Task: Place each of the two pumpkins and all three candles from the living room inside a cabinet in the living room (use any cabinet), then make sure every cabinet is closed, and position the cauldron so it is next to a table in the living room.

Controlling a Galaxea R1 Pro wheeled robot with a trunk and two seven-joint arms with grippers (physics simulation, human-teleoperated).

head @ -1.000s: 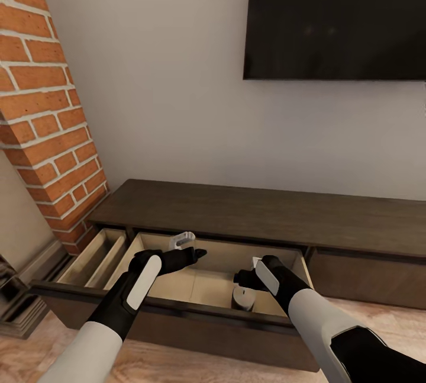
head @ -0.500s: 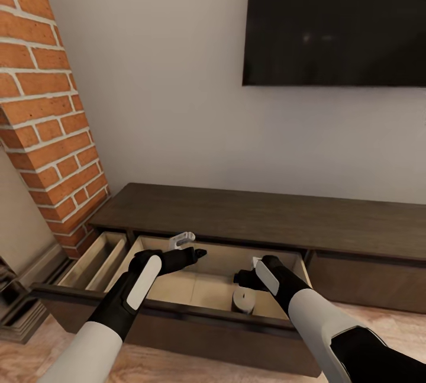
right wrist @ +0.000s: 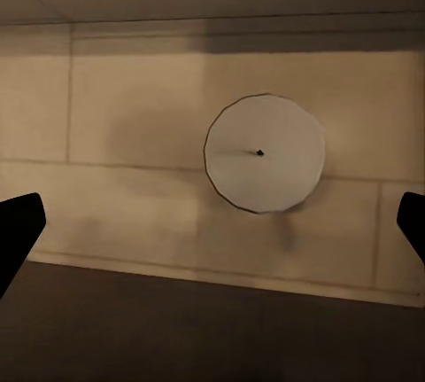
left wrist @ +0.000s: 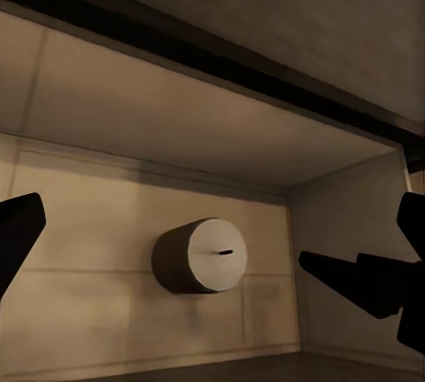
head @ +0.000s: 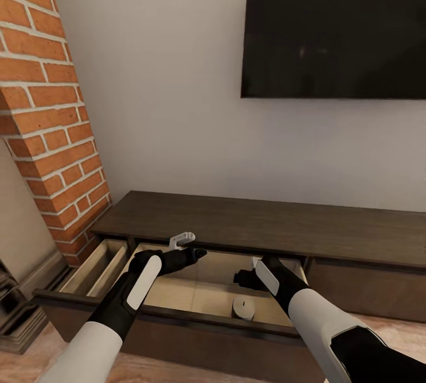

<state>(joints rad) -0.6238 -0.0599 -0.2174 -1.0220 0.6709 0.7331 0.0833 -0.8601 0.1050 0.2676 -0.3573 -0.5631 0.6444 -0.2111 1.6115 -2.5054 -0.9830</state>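
Now | candle [head: 244,308] stands in open cabinet [head: 248,226] drawer | left gripper [head: 190,245], right gripper [head: 244,277] both spread wide, empty | we should lift clear before shutting.

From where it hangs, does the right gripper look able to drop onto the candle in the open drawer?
Probably yes. The right gripper, jaws spread, hangs over the candle, which stands alone on the open drawer floor; nothing lies between them.
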